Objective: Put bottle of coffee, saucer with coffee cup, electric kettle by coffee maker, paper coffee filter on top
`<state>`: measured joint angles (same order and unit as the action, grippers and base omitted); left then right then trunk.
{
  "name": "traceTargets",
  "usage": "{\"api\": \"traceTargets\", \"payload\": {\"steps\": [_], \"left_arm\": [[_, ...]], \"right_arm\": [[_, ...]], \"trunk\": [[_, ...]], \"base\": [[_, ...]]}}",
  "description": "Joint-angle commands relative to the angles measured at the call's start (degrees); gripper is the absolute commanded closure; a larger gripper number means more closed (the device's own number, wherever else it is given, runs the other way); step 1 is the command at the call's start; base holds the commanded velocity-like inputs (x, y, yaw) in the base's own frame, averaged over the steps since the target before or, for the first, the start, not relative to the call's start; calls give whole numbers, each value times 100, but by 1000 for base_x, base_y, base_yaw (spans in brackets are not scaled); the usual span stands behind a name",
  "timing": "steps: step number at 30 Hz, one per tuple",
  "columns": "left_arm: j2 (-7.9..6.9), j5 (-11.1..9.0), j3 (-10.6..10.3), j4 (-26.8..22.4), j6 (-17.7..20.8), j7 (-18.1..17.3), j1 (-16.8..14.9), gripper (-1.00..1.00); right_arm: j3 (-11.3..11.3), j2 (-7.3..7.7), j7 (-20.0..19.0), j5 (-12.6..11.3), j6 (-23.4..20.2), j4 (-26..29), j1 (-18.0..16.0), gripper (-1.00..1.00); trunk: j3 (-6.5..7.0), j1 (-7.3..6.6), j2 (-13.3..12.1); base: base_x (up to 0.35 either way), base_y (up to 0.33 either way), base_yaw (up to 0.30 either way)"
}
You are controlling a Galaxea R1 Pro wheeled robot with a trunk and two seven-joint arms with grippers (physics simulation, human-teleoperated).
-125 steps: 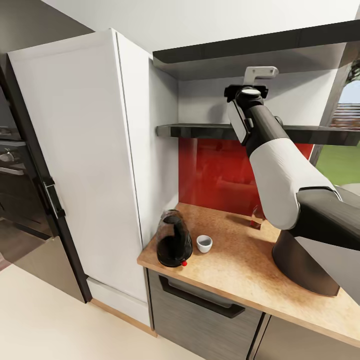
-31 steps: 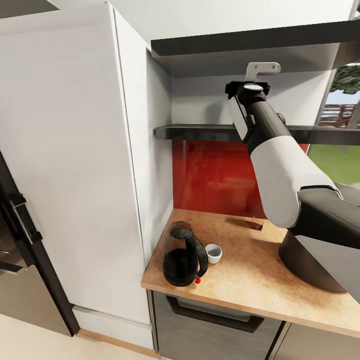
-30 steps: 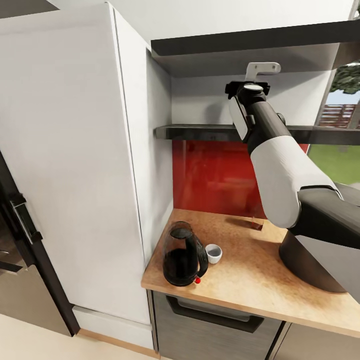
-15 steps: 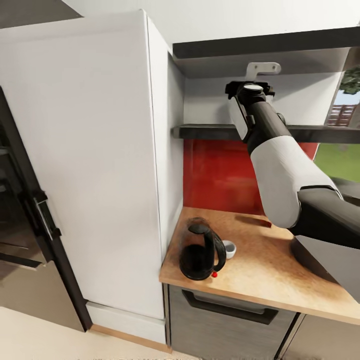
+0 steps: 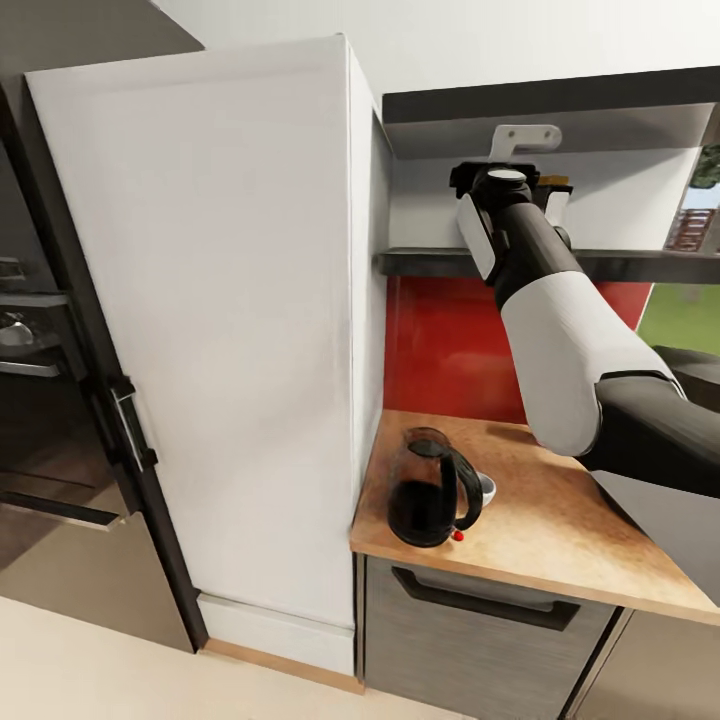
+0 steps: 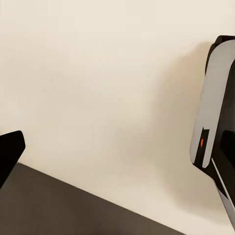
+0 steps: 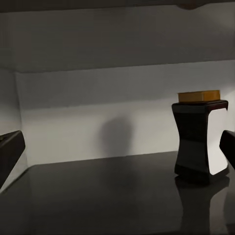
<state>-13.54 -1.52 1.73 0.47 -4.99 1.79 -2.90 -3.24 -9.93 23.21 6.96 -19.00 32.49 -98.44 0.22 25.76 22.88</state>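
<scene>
Right gripper [image 7: 117, 147] raised at shelf [image 7: 107, 196] height, jaws apart, nothing between them. Bottle of coffee [image 7: 199, 137] upright on the shelf, just ahead, toward one fingertip. Electric kettle [image 5: 432, 490] on tabletop [image 5: 560, 540] below; coffee cup [image 5: 486, 488] behind it. Left jaws probably apart; view poor.

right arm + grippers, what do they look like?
Right arm: bulky white shell over the middle, black tube toward the wrist, dark grey segment nearest the body, a light grey bracket past the wrist. Right gripper fingers are plain black, and so is the left gripper finger.
</scene>
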Motion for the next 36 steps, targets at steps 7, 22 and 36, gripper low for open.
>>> {"api": "traceTargets", "payload": {"steps": [7, 22, 36], "left_arm": [[0, -15, 12, 6, -20, 6, 0, -100], [11, -15, 19, 6, -20, 6, -1, -100], [50, -16, 20, 6, -28, 0, -1, -100]], "right_arm": [[-28, -7, -10, 60, -43, 4, 0, -100], [-28, -7, -10, 60, -43, 13, 13, -100], [-68, -7, -151, 62, -36, -9, 16, -100]], "trunk": [[-3, 2, 4], [-26, 2, 4], [-45, 2, 4]], "base": [[-2, 8, 0], [0, 0, -186], [0, 0, -265]]}}
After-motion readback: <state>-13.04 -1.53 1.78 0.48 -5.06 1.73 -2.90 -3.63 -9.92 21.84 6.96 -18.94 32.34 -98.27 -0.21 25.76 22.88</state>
